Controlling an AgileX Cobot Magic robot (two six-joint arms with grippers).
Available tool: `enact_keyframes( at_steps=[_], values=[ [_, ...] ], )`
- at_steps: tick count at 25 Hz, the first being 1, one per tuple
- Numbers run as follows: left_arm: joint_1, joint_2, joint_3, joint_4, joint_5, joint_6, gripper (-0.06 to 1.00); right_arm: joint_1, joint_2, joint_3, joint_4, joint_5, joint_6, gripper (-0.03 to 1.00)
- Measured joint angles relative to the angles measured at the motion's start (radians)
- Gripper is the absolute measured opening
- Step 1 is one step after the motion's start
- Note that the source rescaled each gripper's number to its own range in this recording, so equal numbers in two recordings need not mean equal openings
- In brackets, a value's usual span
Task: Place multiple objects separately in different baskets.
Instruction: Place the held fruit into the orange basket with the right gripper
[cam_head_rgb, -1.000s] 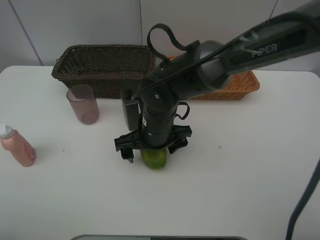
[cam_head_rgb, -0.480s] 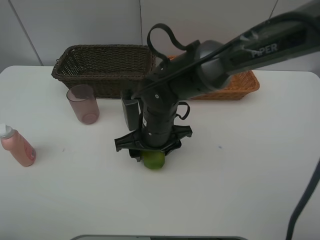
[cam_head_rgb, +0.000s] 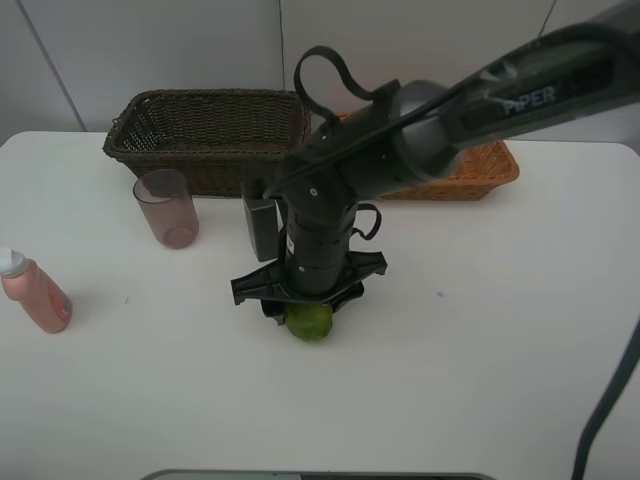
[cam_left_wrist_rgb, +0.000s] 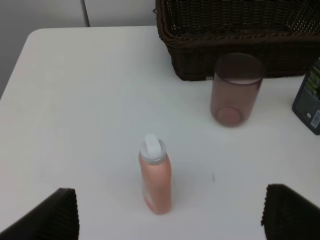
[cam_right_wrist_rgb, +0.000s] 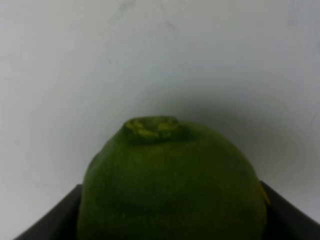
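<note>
Got the green fruit (cam_head_rgb: 310, 322) pinched snug in the right gripper (cam_head_rgb: 308, 303), mid-table, out front of the dark basket (cam_head_rgb: 200, 130) and tan basket (cam_head_rgb: 480, 170). Over at the left gripper (cam_left_wrist_rgb: 172, 216): spread wide, gripping nothing, facing the pink bottle (cam_left_wrist_rgb: 156, 180) and tumbler (cam_left_wrist_rgb: 236, 90).

White table (cam_head_rgb: 500, 360), rounded far corners; pale grey panelled wall (cam_head_rgb: 150, 45) behind it, vertical seams.

Light: bright, even, from overhead; the white table (cam_head_rgb: 500, 350) nearly washes out.
Shadows: faint and soft beside the pink bottle (cam_head_rgb: 35, 295), darker under the green fruit (cam_head_rgb: 310, 322).
Focus: right wrist view close and blurry; the other views are crisp.
</note>
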Motion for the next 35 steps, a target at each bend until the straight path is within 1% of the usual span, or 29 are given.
enact_keyframes(
  at_steps=[21, 25, 29, 35],
  values=[
    [0.0, 0.0, 0.0, 0.0, 0.0, 0.0, 0.94, 0.0, -0.002, 0.0, -0.001, -0.001, 0.0, 0.06],
    [0.0, 0.0, 0.0, 0.0, 0.0, 0.0, 0.94, 0.0, -0.028, 0.0, -0.016, 0.002, 0.0, 0.06],
    [0.0, 0.0, 0.0, 0.0, 0.0, 0.0, 0.94, 0.0, -0.067, -0.021, -0.047, 0.055, -0.015, 0.06],
    [0.0, 0.0, 0.0, 0.0, 0.0, 0.0, 0.94, -0.01, -0.085, -0.117, -0.069, 0.199, -0.153, 0.06]
  ],
)
